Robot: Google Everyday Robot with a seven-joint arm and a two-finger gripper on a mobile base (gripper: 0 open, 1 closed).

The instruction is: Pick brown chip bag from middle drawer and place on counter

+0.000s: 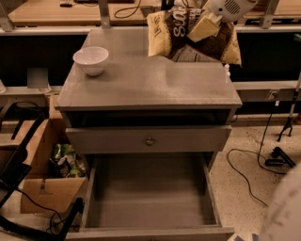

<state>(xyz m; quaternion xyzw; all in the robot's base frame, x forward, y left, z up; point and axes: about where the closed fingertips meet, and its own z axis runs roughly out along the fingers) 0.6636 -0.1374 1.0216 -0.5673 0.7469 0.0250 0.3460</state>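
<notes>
The brown chip bag [165, 34], cream-yellow and dark brown with white lettering, hangs tilted over the back right of the grey counter [141, 82] and casts a shadow on it. My gripper [201, 29] reaches in from the top right and is shut on the bag's upper middle, one cream finger lying across its front. The middle drawer [149, 195] is pulled out at the bottom, and its grey floor is bare.
A white bowl [91, 59] stands on the counter's left. A shut drawer front with a round knob [149, 140] sits above the open drawer. A cardboard box [44, 190] stands on the left. Cables [263, 160] lie on the floor at right. A tan desk [70, 12] is behind.
</notes>
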